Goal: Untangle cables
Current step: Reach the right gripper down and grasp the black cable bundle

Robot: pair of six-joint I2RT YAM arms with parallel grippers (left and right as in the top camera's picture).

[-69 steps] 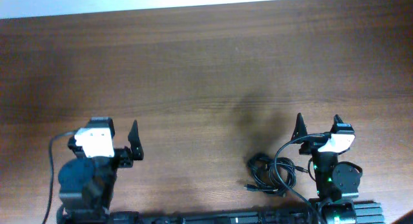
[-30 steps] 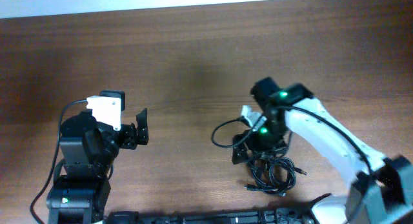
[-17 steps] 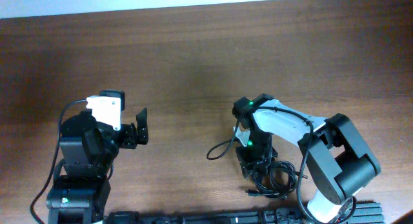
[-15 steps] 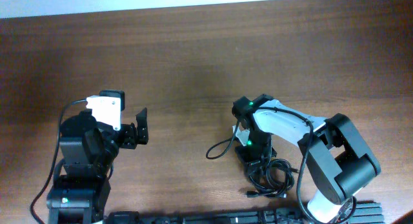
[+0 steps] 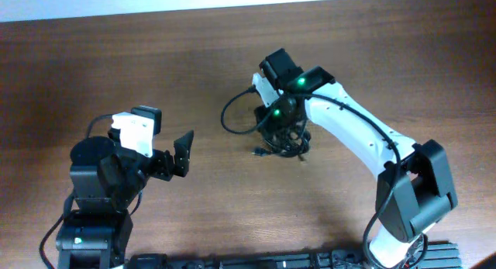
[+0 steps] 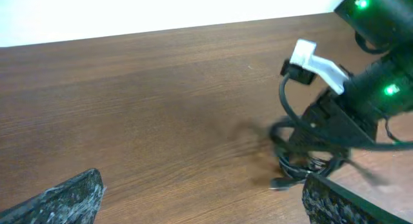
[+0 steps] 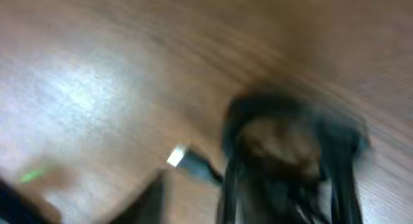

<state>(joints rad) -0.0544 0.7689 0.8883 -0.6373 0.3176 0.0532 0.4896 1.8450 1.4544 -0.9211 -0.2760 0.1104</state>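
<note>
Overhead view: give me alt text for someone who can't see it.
A tangled bundle of black cables hangs in the air above the wooden table beneath the right arm. The left fingers stand open, apart from it, at lower left.

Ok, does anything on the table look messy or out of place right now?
Only the cables: they form a knotted clump in the air above the middle of the table, directly under the right gripper, with one plug end poking out to the left. Nothing looks spilled or damaged.
</note>
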